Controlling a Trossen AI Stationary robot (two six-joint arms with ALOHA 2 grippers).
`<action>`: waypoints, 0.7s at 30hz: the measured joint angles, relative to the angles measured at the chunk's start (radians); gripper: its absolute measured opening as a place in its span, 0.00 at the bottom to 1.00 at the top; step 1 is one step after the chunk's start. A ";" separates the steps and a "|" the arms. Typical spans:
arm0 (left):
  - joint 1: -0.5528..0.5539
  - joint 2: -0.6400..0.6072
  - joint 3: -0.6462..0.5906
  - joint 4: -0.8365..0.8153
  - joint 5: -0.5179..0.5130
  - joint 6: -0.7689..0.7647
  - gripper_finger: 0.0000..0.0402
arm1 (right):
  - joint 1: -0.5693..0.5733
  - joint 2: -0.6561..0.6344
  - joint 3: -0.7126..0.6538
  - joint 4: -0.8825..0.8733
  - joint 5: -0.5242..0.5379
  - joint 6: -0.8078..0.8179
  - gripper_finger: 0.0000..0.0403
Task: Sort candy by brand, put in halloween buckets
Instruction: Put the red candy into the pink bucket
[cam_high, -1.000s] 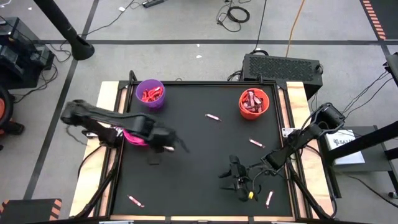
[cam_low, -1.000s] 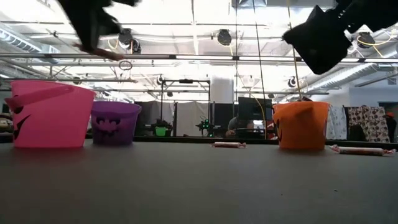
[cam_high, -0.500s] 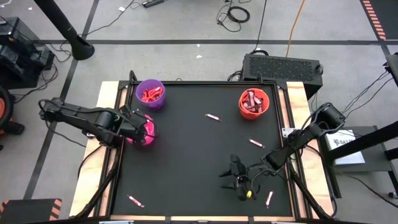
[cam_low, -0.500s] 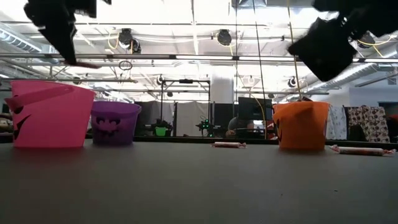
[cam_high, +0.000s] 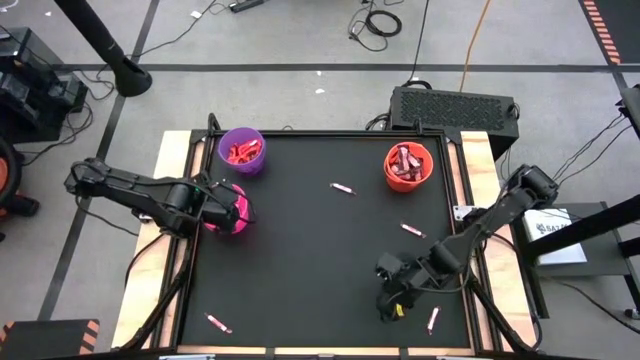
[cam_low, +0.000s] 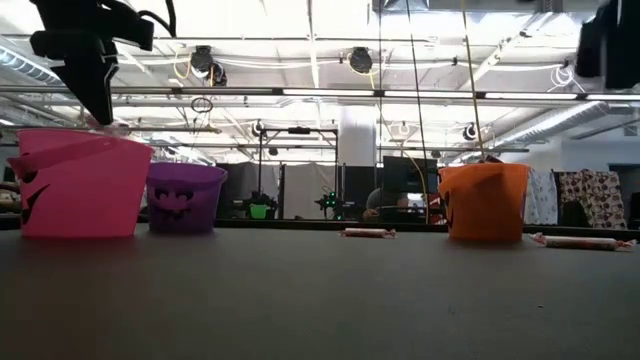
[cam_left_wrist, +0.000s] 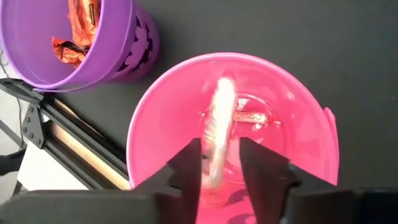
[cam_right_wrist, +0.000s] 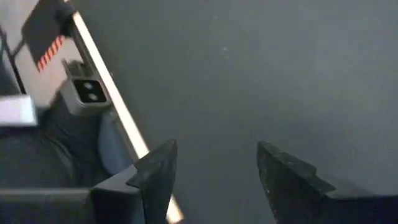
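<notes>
A thin pinkish-white candy stick (cam_left_wrist: 219, 127) is seen blurred between the two dark fingers of the left gripper (cam_left_wrist: 221, 163), directly over the mouth of the pink bucket (cam_left_wrist: 155, 118). The fingers stand a little apart on each side of the stick, and it is not possible to tell if they press on it or have let it go. On the bottom of the pink bucket lies another wrapped stick (cam_left_wrist: 249, 117). In the high view the left gripper (cam_high: 218, 203) is over this pink bucket (cam_high: 240, 212), which stands at the left edge of the black table (cam_high: 320, 250).

Just beside it, closer to the far left corner, stands the purple bucket (cam_high: 241, 150) with shiny red packets (cam_high: 240, 152) inside. The orange bucket (cam_high: 408, 166) stands near the far right corner and holds darker bars (cam_high: 404, 160).

Four loose sticks lie on the table: one (cam_high: 343, 188) between the purple and the orange bucket, one (cam_high: 413, 230) nearer to the right side, one (cam_high: 433, 319) at the near right edge and one (cam_high: 218, 323) at the near left edge.

The right gripper (cam_high: 388, 297) is high over the near right part of the table, close to the stick at the near right edge. Its fingers (cam_right_wrist: 158, 171) are spread wide and nothing is between them; only bare table shows there.
</notes>
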 joint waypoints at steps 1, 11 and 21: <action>0.000 0.001 0.000 0.000 0.001 0.000 0.31 | 0.006 0.000 0.032 -0.050 0.001 0.045 0.53; -0.002 0.001 0.000 0.123 0.032 0.000 0.52 | 0.156 0.016 0.109 -0.290 -0.004 0.553 0.53; -0.125 0.009 0.000 0.775 0.139 0.377 0.52 | 0.341 0.146 0.108 -0.349 -0.091 1.043 0.53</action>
